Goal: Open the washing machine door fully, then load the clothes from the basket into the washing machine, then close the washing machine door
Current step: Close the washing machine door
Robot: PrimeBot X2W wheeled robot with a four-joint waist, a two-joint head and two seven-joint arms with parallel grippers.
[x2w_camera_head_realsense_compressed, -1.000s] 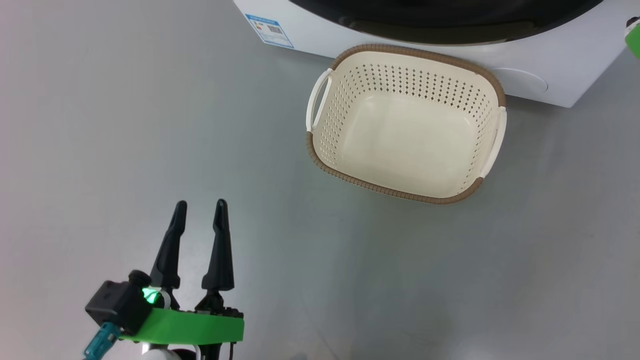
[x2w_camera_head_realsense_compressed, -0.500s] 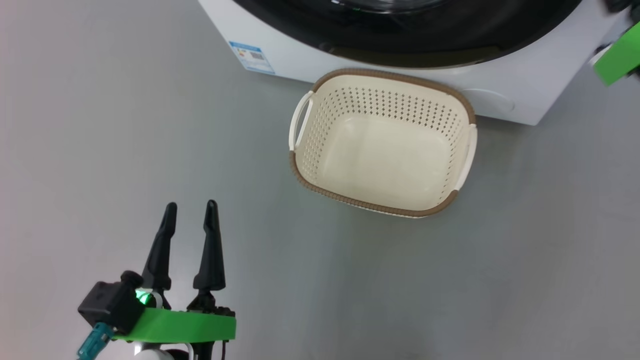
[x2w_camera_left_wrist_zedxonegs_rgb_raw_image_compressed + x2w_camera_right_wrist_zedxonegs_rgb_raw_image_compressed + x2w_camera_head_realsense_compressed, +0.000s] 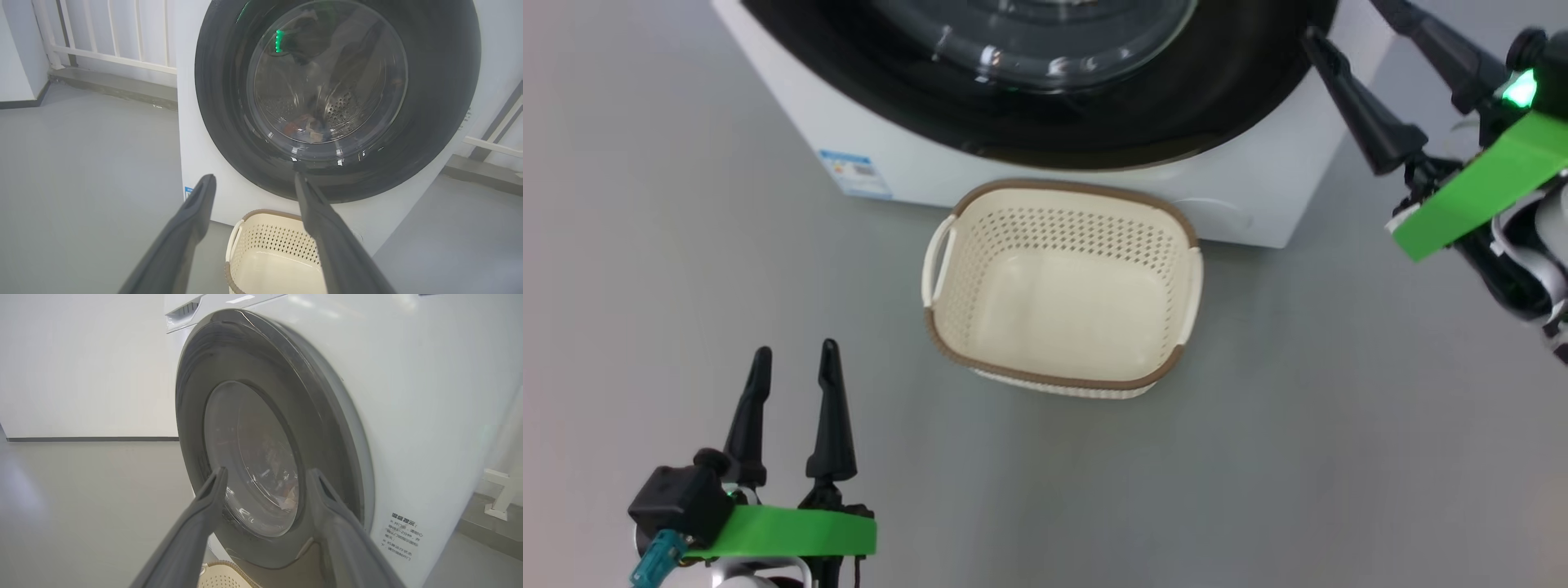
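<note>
Clothes (image 3: 304, 126) lie behind the glass of the shut washing machine door (image 3: 220, 102). The basket (image 3: 1062, 237) stands on the floor (image 3: 1258, 449) close against the washing machine (image 3: 1258, 188). Left fingers (image 3: 831, 416) and right fingers (image 3: 1356, 94) are spread, holding nothing.

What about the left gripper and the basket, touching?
Apart. The head view shows it: the left gripper is at lower left, jaws open, and a strip of bare floor separates its fingertips from the basket rim.
</note>
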